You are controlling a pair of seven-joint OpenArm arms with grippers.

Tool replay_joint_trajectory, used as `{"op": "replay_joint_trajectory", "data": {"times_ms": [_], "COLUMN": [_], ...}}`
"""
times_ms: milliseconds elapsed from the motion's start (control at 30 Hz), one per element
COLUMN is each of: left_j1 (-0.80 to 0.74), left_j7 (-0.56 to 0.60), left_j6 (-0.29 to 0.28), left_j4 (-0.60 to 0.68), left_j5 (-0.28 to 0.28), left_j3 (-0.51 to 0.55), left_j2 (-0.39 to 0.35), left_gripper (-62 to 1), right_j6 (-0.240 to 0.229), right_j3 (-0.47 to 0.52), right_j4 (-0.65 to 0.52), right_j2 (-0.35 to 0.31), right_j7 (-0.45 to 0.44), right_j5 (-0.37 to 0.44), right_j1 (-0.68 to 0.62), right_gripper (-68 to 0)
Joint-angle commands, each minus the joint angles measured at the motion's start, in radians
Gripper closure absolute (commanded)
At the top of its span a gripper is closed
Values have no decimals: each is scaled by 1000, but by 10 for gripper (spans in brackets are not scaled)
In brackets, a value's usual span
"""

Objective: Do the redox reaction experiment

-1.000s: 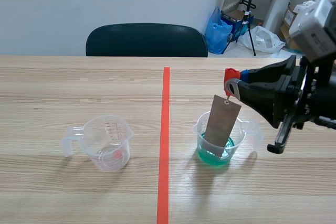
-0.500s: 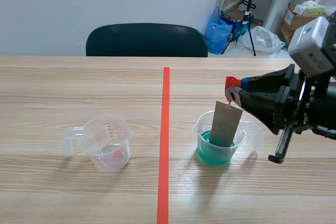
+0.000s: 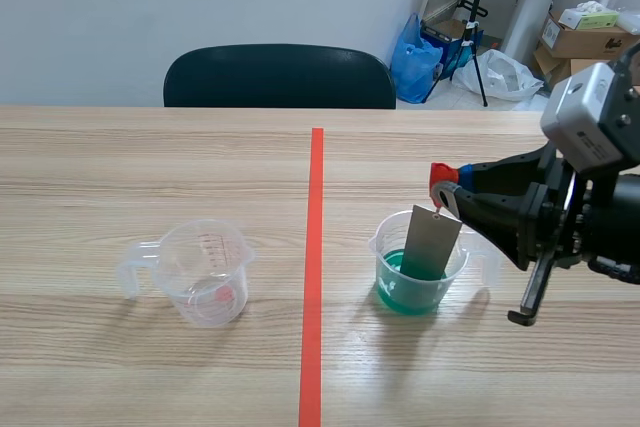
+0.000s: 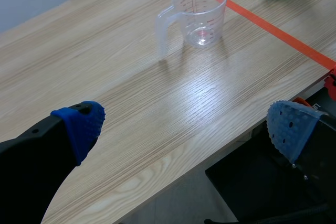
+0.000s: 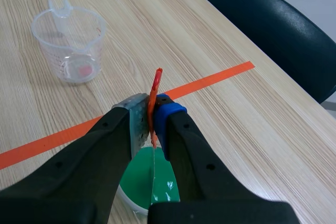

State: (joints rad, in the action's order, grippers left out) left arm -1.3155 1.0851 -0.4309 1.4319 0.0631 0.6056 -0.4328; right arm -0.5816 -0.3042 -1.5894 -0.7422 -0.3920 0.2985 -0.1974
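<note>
1 right gripper (image 3: 445, 183), level above the cup (image 3: 400, 299), around a red tab (image 3: 437, 170).

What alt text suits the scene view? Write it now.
The right arm's jaws pinch a red tag, dangling a grey metal plate into a clear beaker of green liquid. A clear measuring cup stands across the orange tape line.

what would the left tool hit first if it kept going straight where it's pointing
Most likely the empty clear cup ahead; the left tool is open, and depth is unclear.
</note>
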Motion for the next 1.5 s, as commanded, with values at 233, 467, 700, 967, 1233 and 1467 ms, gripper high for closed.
{"op": "replay_joint_trajectory", "data": {"times_ms": [233,467,700,967,1233,1467], "left_j1": [-1,-1,-1,-1,-1,-1], "left_j7": [18,18,18,18,18,18], "left_j6": [-2,-2,-2,-2,-2,-2], "left_j4": [7,7,7,7,7,7], "left_j5": [-7,-7,-7,-7,-7,-7], "left_j3": [6,6,6,6,6,6], "left_j2": [2,2,2,2,2,2], "left_gripper": [-623,-623,-623,-623,-623,-623], "right_j6": [4,4,4,4,4,5], "right_j3": [2,2,2,2,2,2], "right_j4": [-3,-3,-3,-3,-3,-3], "right_j2": [-11,-11,-11,-11,-11,-11], "right_j7": [-18,-13,-2,5,4,5], "right_j5": [15,15,15,15,15,15], "right_j1": [18,17,17,17,18,18], "right_gripper": [-6,-6,-6,-6,-6,-6]}}
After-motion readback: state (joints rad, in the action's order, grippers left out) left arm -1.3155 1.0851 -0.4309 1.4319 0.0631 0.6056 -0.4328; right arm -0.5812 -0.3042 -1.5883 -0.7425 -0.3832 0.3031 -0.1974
